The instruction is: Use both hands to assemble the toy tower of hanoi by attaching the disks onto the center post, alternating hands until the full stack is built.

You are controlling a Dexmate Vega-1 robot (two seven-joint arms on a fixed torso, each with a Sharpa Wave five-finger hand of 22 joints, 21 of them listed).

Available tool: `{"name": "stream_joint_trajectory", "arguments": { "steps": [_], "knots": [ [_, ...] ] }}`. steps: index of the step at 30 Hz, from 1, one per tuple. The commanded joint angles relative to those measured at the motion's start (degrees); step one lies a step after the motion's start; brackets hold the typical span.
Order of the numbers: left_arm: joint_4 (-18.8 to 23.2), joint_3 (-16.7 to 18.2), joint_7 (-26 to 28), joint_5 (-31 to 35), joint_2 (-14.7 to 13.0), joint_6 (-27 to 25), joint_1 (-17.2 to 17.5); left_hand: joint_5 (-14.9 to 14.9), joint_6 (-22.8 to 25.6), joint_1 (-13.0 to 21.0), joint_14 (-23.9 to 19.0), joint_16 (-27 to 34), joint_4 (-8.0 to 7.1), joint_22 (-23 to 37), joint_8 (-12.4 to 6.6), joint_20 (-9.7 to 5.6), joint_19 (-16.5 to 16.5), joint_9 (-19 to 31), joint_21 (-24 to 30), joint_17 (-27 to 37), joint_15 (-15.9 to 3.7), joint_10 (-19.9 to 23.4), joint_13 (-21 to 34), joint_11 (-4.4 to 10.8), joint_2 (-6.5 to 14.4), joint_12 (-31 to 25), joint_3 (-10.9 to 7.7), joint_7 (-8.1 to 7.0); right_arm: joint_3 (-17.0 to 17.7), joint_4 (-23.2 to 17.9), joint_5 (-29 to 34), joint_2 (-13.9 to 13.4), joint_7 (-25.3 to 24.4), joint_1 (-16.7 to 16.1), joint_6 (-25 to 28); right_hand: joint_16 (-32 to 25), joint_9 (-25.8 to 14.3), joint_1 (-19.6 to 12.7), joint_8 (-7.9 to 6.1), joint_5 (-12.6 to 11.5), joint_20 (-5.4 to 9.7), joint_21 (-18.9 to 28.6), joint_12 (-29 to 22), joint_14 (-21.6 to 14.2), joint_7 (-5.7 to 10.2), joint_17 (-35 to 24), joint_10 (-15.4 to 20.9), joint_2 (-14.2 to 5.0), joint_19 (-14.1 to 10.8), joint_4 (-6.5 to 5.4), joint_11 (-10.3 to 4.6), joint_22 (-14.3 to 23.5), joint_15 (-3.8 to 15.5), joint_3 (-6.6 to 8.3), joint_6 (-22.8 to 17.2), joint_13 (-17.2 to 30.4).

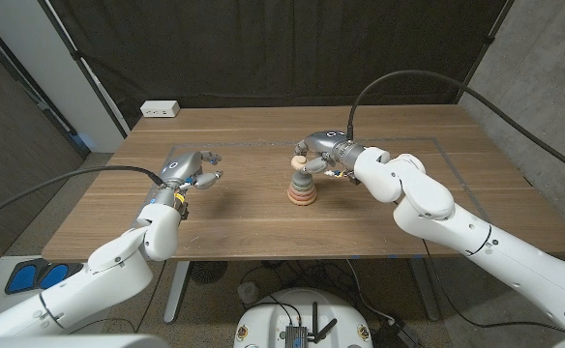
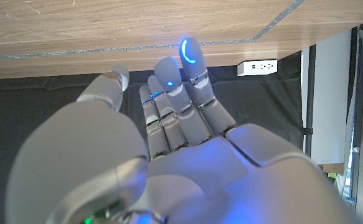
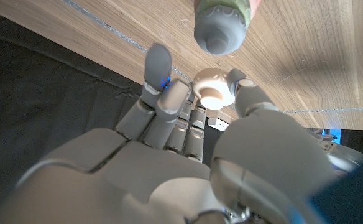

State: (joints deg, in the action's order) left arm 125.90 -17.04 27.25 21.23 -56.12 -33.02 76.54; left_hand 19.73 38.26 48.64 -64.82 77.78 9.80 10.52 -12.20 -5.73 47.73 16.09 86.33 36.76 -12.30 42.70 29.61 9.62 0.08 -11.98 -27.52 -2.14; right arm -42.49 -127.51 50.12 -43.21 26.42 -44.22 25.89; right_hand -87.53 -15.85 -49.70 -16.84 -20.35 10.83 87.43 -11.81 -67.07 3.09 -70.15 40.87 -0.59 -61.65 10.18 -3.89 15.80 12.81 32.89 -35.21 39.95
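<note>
Right hand (image 1: 319, 148) pinches small cream disk (image 3: 213, 88) over rounded stack (image 1: 302, 186); left hand (image 1: 191, 172) empty, fingers spread.

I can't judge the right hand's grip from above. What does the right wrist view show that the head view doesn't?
Right wrist view only: the gap between the small cream piece pinched in the right hand's fingertips and the tower's grey top.
Head view only: the left hand held off to the side with nothing in it, and the stacked disks.
Both: the right hand, the cream piece, the tower, the table.
</note>
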Motion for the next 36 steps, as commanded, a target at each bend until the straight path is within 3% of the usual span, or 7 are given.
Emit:
{"name": "stream_joint_trajectory", "arguments": {
  "steps": [1,36],
  "knots": [
    [-0.67,-0.37,-0.62,-0.62,0.31,0.38,-0.98,0.0,0.47,0.16,-0.1,-0.03,-0.08,0.2,0.01,-6.29,0.61,0.32,0.49,0.09,-0.3,0.46,0.18,-0.16,0.1,-0.13,-0.46,0.15,-1.86,2.4,1.19,2.28,2.76,2.18,0.53,-0.04,-0.06,-0.69,-0.35,-0.37,1.82,-0.01,-0.24,-0.14,1.01,-0.28,4.62,-1.36,-0.32,-0.91,-3.9,0.07,-0.3,1.49,-1.34,0.24],
    [-1.82,-2.06,-1.35,-0.72,0.67,-0.3,-3.97,-0.13,0.72,0.39,-0.61,-0.33,-0.12,0.07,0.01,-6.32,1.4,0.37,0.26,0.47,-0.31,0.69,0.23,-0.01,-0.3,-0.14,-1.46,0.09,-3.22,4.96,0.06,2.44,4.91,2.94,2.63,0.06,0.08,-0.44,0.03,-0.5,1.83,-0.13,0.08,0.42,0.94,-0.23,3.92,-1.5,0.02,-0.83,-3.64,0.01,-0.3,1.83,-1.12,0.46]
  ]
}}
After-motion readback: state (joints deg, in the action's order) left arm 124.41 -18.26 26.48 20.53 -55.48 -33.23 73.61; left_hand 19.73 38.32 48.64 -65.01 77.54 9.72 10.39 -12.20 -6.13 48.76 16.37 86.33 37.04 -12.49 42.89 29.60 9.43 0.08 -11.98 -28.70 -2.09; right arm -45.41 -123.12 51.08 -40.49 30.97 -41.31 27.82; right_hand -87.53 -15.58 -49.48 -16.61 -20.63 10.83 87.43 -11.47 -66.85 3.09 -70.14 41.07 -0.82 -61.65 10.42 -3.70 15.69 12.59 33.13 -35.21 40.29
